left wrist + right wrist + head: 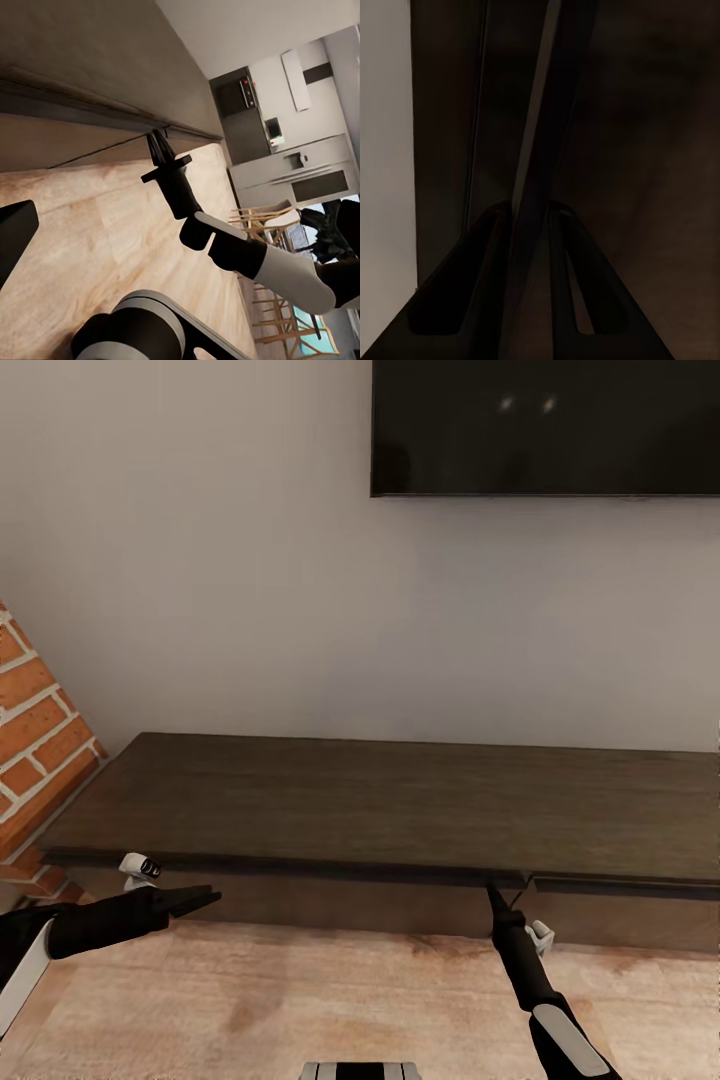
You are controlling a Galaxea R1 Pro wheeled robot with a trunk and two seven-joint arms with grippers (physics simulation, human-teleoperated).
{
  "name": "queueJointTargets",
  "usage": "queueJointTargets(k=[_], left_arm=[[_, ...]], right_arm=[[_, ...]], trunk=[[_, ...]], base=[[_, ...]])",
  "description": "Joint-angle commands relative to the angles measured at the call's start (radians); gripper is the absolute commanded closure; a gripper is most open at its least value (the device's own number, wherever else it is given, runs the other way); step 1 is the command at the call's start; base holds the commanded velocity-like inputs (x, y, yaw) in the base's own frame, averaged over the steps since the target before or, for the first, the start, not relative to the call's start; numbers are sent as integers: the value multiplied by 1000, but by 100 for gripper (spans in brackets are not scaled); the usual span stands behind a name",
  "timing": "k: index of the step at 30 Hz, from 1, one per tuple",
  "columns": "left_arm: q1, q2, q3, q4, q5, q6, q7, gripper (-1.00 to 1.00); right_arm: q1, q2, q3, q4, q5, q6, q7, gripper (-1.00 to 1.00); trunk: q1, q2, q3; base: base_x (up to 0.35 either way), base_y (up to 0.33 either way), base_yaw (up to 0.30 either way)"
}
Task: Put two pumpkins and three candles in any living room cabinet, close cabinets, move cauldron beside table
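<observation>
Head view: the cabinet (400, 810) stands against the wall below a dark screen (545, 425); the right gripper (492, 892) meets its top front edge, the left gripper (195, 901) hangs apart, open. Left wrist view: right gripper (159, 142) at the cabinet lip. Right wrist view: fingers (577, 285) clamp a thin cabinet edge (536, 150).

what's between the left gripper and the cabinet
Nothing: in the head view only bare wood floor separates the left gripper from the cabinet.
</observation>
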Motion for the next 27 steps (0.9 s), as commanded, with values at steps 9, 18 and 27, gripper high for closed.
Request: queueJointTargets(k=[9,18,27], left_arm=[[0,0,0,0,2,10,-1,-100],[0,0,0,-1,2,10,-1,-100],[0,0,0,-1,2,10,-1,-100]], right_arm=[[0,-2,8,8,-13,-3,-1,100],[0,-2,8,8,-14,-2,-1,100],[0,-2,8,8,-14,-2,-1,100]], trunk=[[0,0,-1],[0,0,-1],[0,0,-1]], base=[[-218,0,0],[-241,0,0],[-254,0,0]])
